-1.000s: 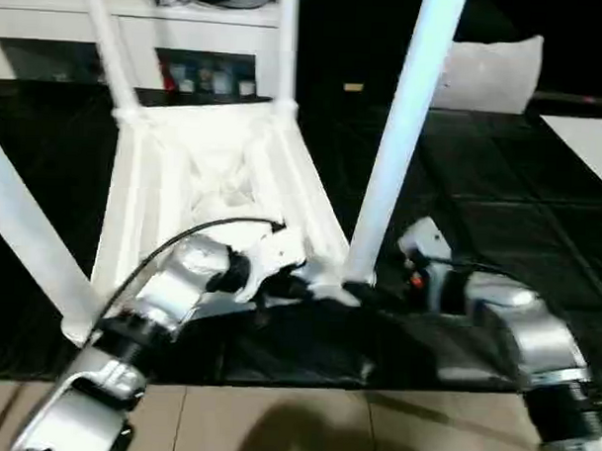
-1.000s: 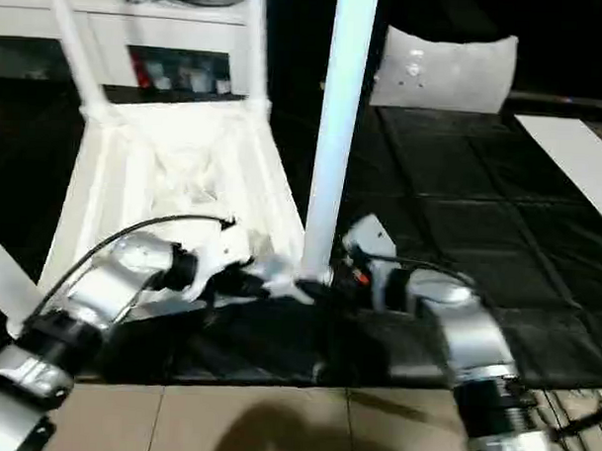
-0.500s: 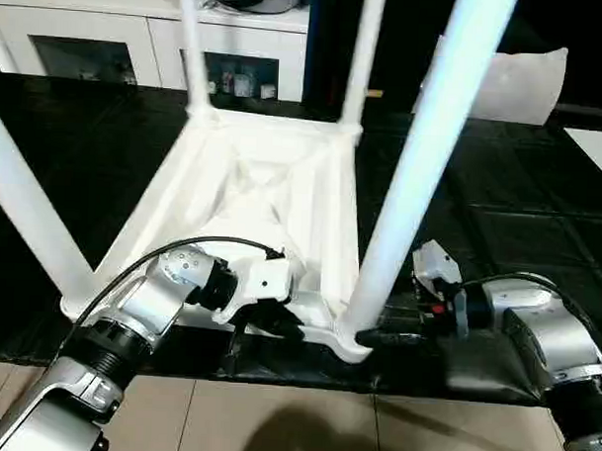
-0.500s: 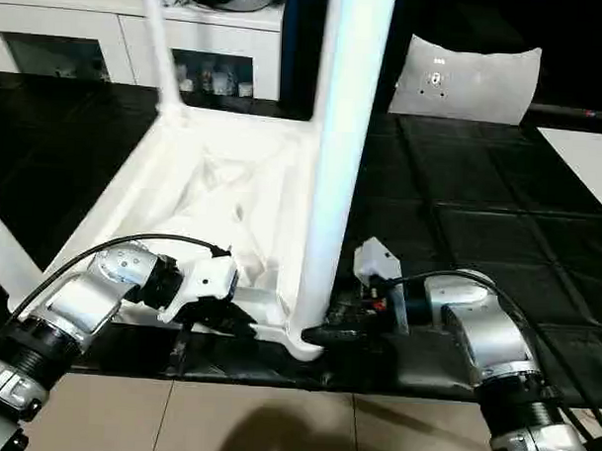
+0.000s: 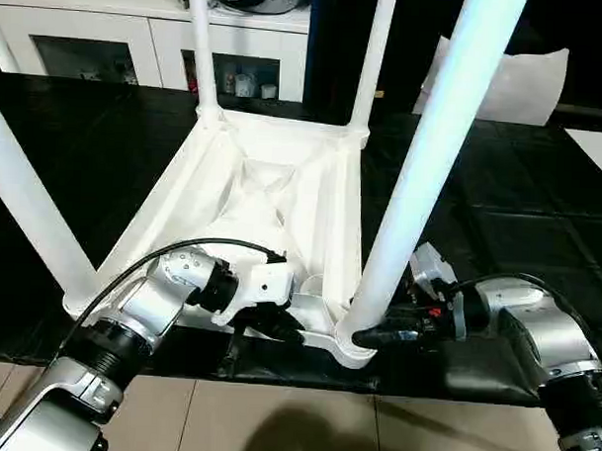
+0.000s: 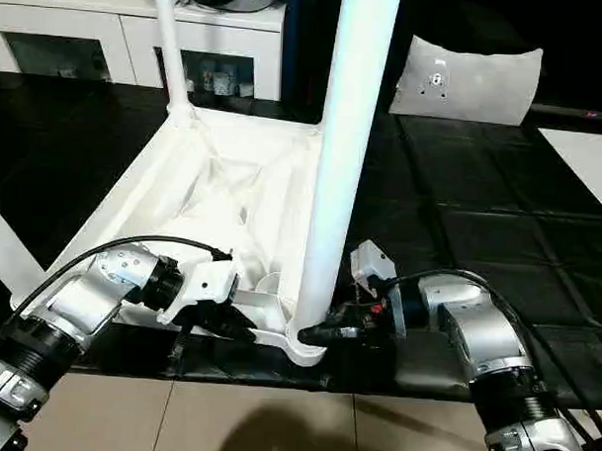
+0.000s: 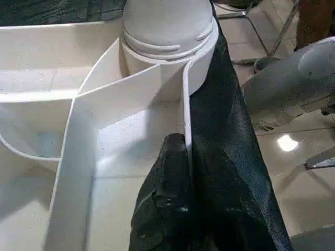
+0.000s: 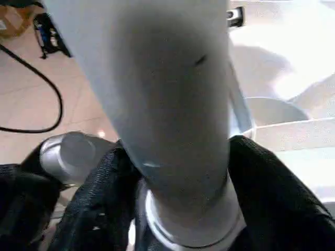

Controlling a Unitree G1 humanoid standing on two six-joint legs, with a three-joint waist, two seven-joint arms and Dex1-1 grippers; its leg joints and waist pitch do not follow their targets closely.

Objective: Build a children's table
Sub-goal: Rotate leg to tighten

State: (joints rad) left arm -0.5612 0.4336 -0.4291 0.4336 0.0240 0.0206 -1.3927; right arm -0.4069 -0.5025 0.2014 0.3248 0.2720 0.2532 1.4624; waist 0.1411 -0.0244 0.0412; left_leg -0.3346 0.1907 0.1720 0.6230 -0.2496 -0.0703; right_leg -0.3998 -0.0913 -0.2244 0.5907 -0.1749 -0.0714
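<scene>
Nearest to us, our left tool (image 5: 278,329) is pinched shut on the thin rim wall of the children's table (image 5: 272,200), just beside the near corner socket (image 7: 167,39). Our right tool (image 6: 317,335) sits at the base of the near leg (image 5: 422,160) with a black finger (image 8: 267,193) on either side of the tube; the fingers flank it closely, but we cannot tell whether they are pressing on it. The table lies upside down on the black mat (image 6: 451,181), its ribbed underside up and its legs rising from the corners. Farther back stand the white cabinets (image 5: 110,41) and a flat pale panel (image 6: 469,78).

We judge the risk to be at that near socket: if the right tool squeezes or pushes off-axis, the leg could tilt and bind rather than seat fully, and the light tabletop could slide on the mat if the left pinch slips.

Compared with a second ago, the right tool's fingers have come in around the leg base, and our view has shifted, so more of the tabletop shows.
</scene>
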